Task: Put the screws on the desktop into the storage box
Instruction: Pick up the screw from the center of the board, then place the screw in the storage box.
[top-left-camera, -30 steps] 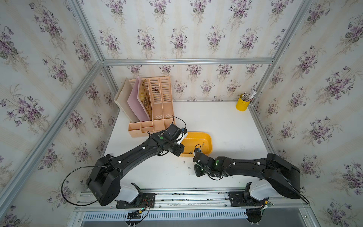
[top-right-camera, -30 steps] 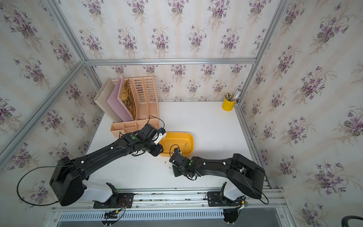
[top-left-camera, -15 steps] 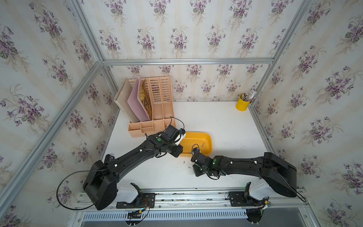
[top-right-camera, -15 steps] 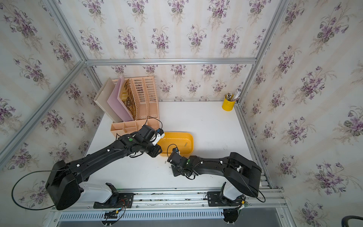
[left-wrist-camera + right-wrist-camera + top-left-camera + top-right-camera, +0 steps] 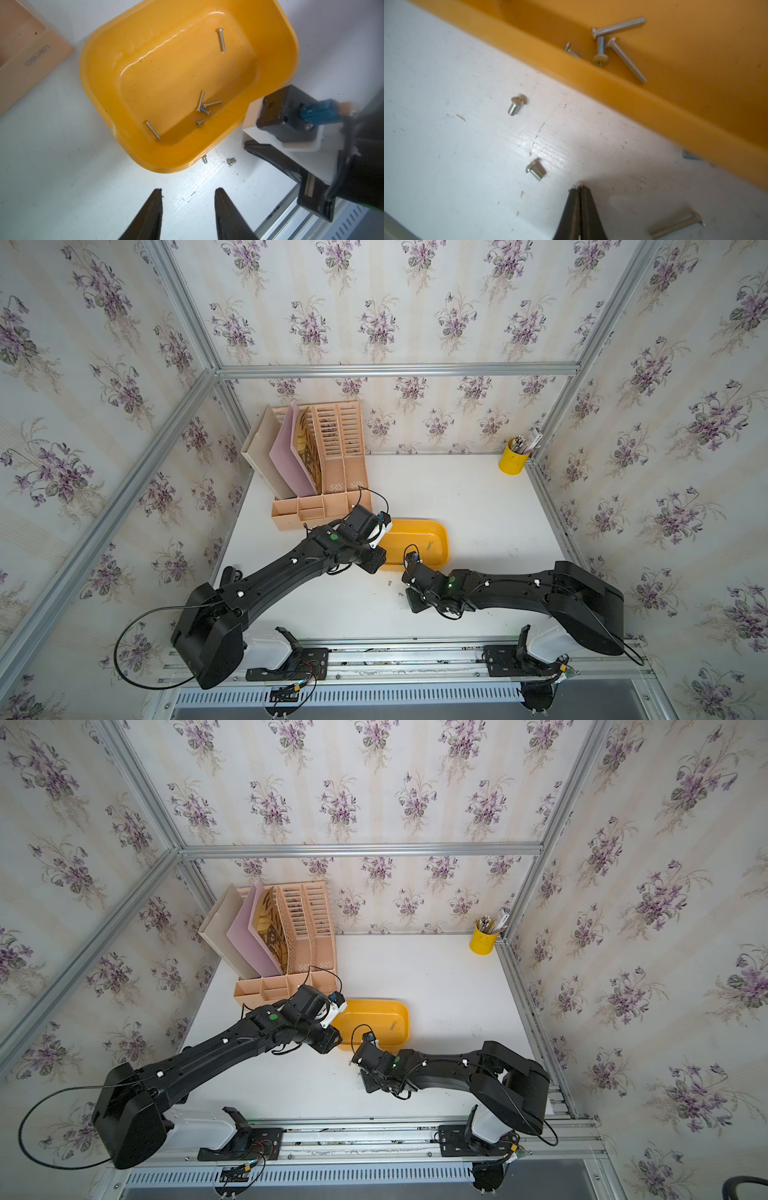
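Currently the box (image 5: pixel 409 537) is sitting near the middle of the desk (image 5: pixel 478 506), close to the organizer (image 5: pixel 328 472), while a pen cup (image 5: pixel 514 458) is standing well apart in the far corner on the side of the right arm (image 5: pixel 519 593). Six screws (image 5: pixel 153 130) are lying inside the box in the left wrist view: two long ones far from each other and four bunching together by the wall nearest the right arm. More are lying on the desk outside it: two short ones (image 5: pixel 517 106) are showing clearly in the right wrist view, a long one (image 5: pixel 675 226) is lying near the right fingers (image 5: pixel 584 204), and another is peeking from under the box's rim, too blurred to describe. The right fingers are pressing together with something small and shiny showing between them, their tips pointing at bare desk just beside the nearer short screw (image 5: pixel 535 169) without touching it; whether they are touching the desk I cannot tell. The left fingers (image 5: pixel 156 199) are standing apart over bare desk just outside the box, gripping nothing. In a top view two loose screws (image 5: pixel 389 583) are showing as specks on the desk in front of the box.
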Available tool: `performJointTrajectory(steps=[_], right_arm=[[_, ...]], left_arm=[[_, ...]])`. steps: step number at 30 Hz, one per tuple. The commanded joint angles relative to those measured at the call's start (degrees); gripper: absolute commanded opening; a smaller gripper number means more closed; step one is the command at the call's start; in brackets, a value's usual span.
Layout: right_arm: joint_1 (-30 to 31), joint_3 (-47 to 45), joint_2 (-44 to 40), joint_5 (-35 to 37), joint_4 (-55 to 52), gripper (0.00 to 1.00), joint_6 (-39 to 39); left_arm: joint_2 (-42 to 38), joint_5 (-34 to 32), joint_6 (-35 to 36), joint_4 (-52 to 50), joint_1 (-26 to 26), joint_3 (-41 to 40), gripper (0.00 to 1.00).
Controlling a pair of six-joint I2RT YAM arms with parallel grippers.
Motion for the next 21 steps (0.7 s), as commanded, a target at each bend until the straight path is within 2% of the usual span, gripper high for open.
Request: performJointTrajectory(steps=[1,8,13,17,21], right_arm=[[-0.15,1.71,-2.46,-2.79,-6.63,0.00,-1.99],[-3.84,9.51,-5.69,-3.95,-9.12,0.00,-6.45],[-10.01,13.66,-7.74,-5.79,-9.86,0.00,-10.67],[-17.74,16.03,-4.71,-9.53,-7.03,0.00,-14.36],[-22.50,18.92,1.77,-12.07,-5.39,0.00,-17.22]], left_arm=[[-0.93,1.51,-1.38,0.19,0.07,-1.51,0.45],[-4.72,3.89,-1.62,-1.11,0.04,-2.91,0.45],[-8.01,7.07,-2.39,-0.03,-0.22,-4.78,0.45],[-8.22,11.07,-4.85,4.44,-1.49,-7.84,0.45],[-6.63,10.36,-7.14,7.57,-5.38,-8.49,0.45]])
